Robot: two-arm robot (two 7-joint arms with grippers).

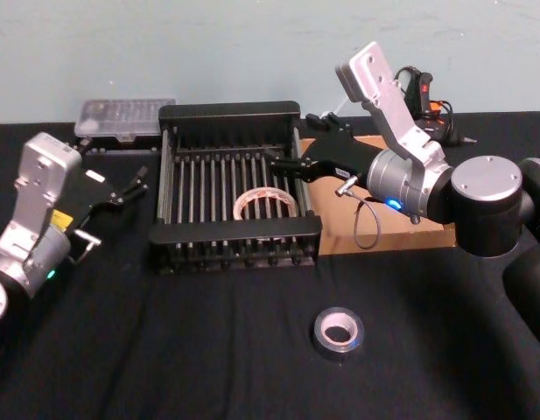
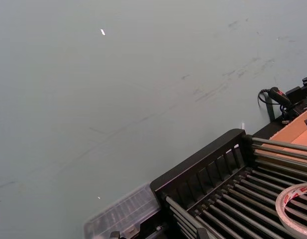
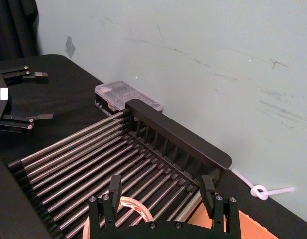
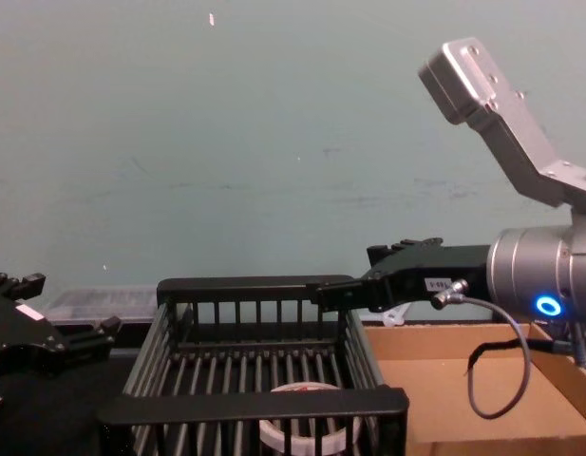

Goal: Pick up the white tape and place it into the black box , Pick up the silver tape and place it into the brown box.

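Observation:
The white tape (image 1: 265, 203) lies flat on the slatted floor of the black box (image 1: 234, 112), towards its near right side. It also shows as white tape (image 3: 136, 206) under my right gripper and white tape (image 4: 307, 429) from the chest. My right gripper (image 1: 291, 164) hovers open over the crate's right rim, with nothing between its fingers (image 3: 115, 185). The silver tape (image 1: 339, 331) rests flat on the black cloth in front of the crate. The brown box (image 1: 427, 238) sits right of the crate, partly hidden by my right arm. My left gripper (image 1: 129, 186) stays open left of the crate.
A clear plastic case (image 1: 125, 116) lies behind the crate's far left corner. A black and orange tool (image 1: 424, 94) stands at the back right by the wall. A wide stretch of black cloth surrounds the silver roll.

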